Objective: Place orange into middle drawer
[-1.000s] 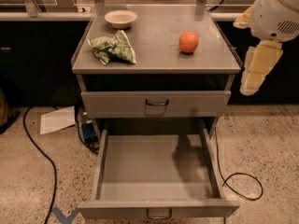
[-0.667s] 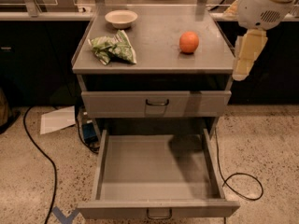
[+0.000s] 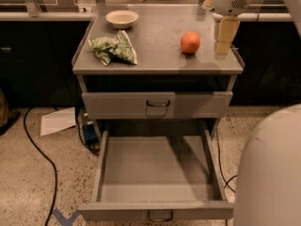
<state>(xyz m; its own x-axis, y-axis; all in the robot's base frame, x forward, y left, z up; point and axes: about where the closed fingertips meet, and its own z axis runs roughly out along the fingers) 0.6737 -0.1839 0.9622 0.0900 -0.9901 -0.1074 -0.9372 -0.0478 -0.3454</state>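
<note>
One round, smooth orange fruit (image 3: 190, 42) is seen lying on the flat top of a grey metal cabinet (image 3: 155, 62), at about 3 o'clock from the centre of that top, and it is not touched by anything. The pale, cream-coloured two-finger gripper (image 3: 226, 48) is held pointing down over the right edge of the top, near the orange at about 3 o'clock from it, with a gap left between them. The gripper is open, and the orange is not held by it. A round cream bowl (image 3: 122, 19) is placed upright at 11 o'clock on the top, and a crumpled green-and-white snack bag (image 3: 114, 49) is laid just below it, at 9 o'clock, well apart from the orange. Under the top, a grey drawer front with a dark loop handle (image 3: 122, 105) is shown closed. Below it, at 6 o'clock, the wide shallow grey metal middle drawer (image 3: 157, 173) is pulled fully out, and a small dark handle (image 3: 160, 216) is fixed on its front panel. A white rounded part of the robot body (image 3: 270, 173) is seen at 4 o'clock. On the speckled floor at 8 o'clock, a white paper sheet (image 3: 58, 121) and a black cable (image 3: 40, 154) are lying.
</note>
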